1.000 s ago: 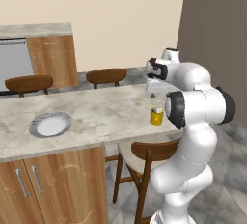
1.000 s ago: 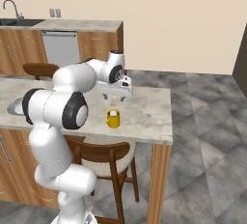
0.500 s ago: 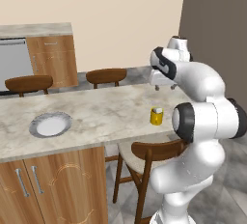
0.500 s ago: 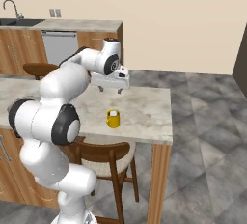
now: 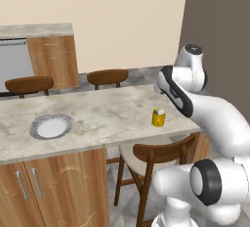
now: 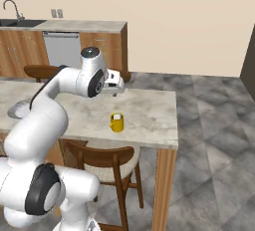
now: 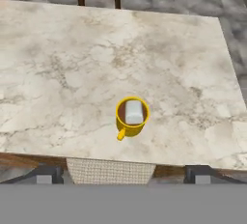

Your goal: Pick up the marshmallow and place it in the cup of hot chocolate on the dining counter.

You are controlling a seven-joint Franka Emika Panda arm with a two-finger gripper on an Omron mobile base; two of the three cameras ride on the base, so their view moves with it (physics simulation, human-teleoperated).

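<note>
The robot's two-finger claw (image 6: 117, 88) hangs high above the counter, jaws spread wide, nothing between them — it's let go and it's empty! In the hand view the dark fingertips (image 7: 42, 175) stand well apart at the bottom edge. Straight below sits the small yellow cylindrical mug of hot chocolate (image 7: 131, 117), and there it is: the tiny white soft block of a marshmallow (image 7: 134, 112) resting inside the mug's dark interior. The mug stands upright on the long beige-grey marble dining counter (image 5: 102, 116), near its end, handle turned towards the camera in the hand view. Further along the top, well apart from the mug, lies a round grey-white plate (image 5: 51, 126), and a wooden chair with a pale woven seat (image 6: 106, 159) is tucked under the counter's edge. By the look of it, the placing step is done. What's left is only a clean retreat: lift the arm clear without clipping the mug.
</note>
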